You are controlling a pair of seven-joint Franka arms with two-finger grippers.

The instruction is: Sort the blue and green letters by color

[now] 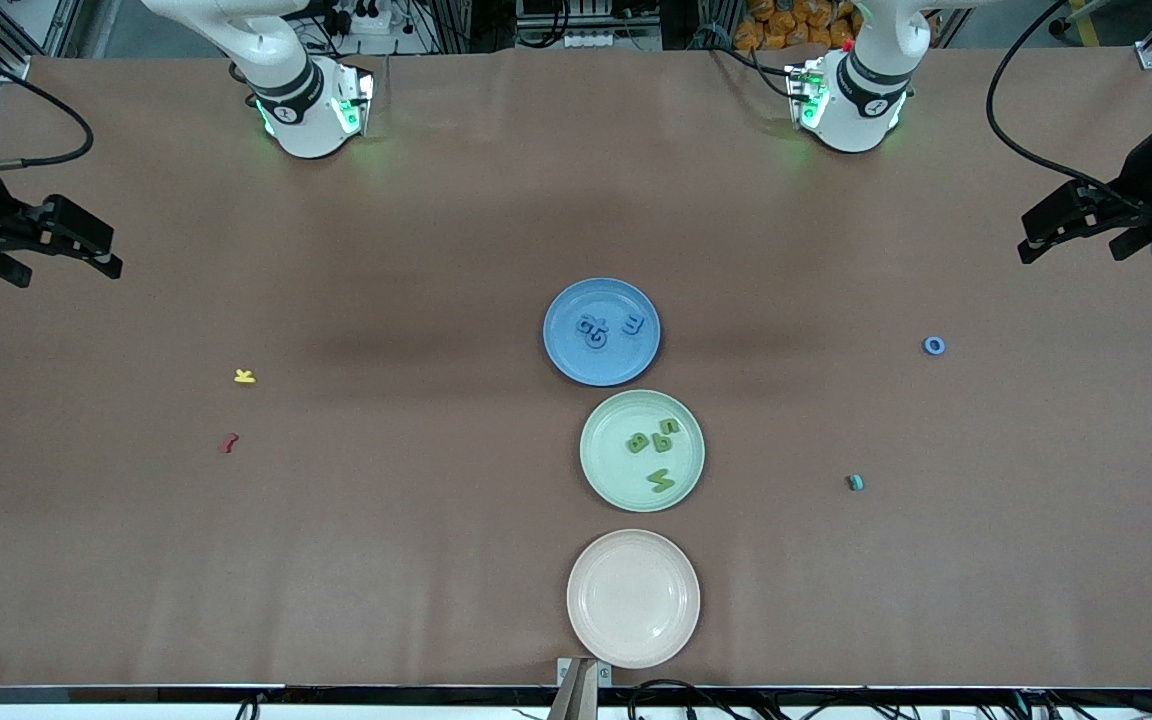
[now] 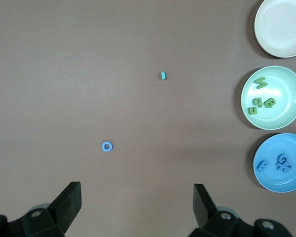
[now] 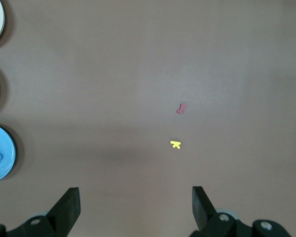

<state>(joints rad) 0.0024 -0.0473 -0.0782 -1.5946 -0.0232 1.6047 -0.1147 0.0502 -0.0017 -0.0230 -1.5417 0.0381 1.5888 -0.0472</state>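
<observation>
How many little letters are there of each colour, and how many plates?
Blue letters: 4, three on the blue plate, one O loose
Green letters: 4, on the green plate
Teal piece: 1
Yellow letter: 1
Red squiggle: 1
Plates: 3, counting the cream plate
Total: 14

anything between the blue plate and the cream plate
The green plate, holding green letters, sits between the blue plate and the cream plate; the front view shows it.

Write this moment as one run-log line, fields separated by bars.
left gripper: open, moving | right gripper: open, moving | blue plate: blue letters | green plate: green letters | blue ring letter: loose on table
</observation>
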